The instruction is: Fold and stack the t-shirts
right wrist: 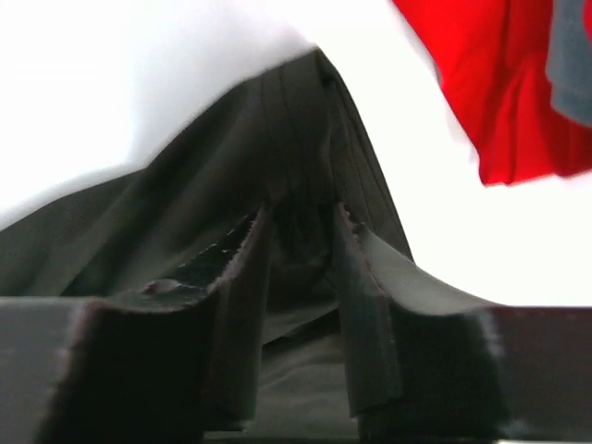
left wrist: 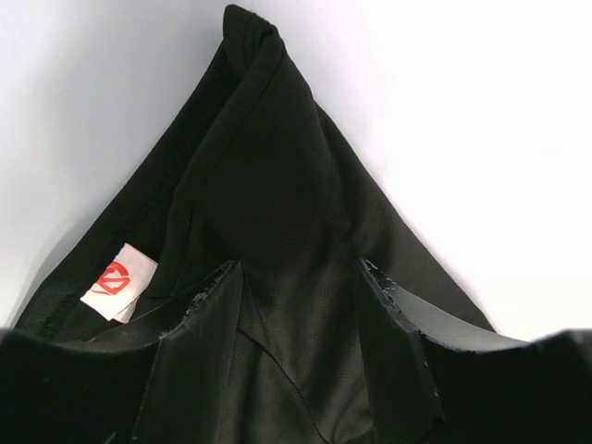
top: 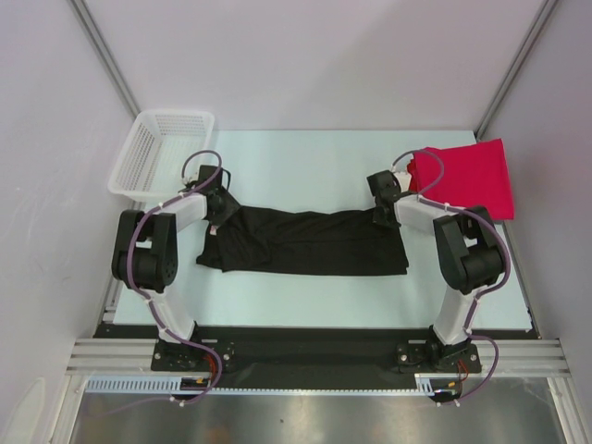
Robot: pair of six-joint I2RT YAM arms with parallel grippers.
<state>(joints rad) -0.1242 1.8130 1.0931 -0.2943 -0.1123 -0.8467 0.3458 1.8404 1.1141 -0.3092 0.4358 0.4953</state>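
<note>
Pale tabletop (top: 305, 157) carries the soft black cloth t-shirt (top: 305, 242), its long axis running straight between both grippers. Left gripper (left wrist: 301, 277) is part open over one end's far edge; right gripper (right wrist: 301, 227) pinches the other, folded bright red shirts (top: 467, 176) just beyond it.

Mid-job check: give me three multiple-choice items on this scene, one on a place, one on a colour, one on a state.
1. Where is the white mesh basket?
A. far left of the table
B. far right
C. between the arm bases

2. What colour is the shirt spread between the grippers?
A. red
B. black
C. white

3. How does the red t-shirt lie?
A. crumpled in the basket
B. hanging from a gripper
C. folded flat at the far right

Key: 1 A, it sits beside the left gripper. 2 B, the black t-shirt spans both arms. 3 C, it lies by the right gripper.
</note>
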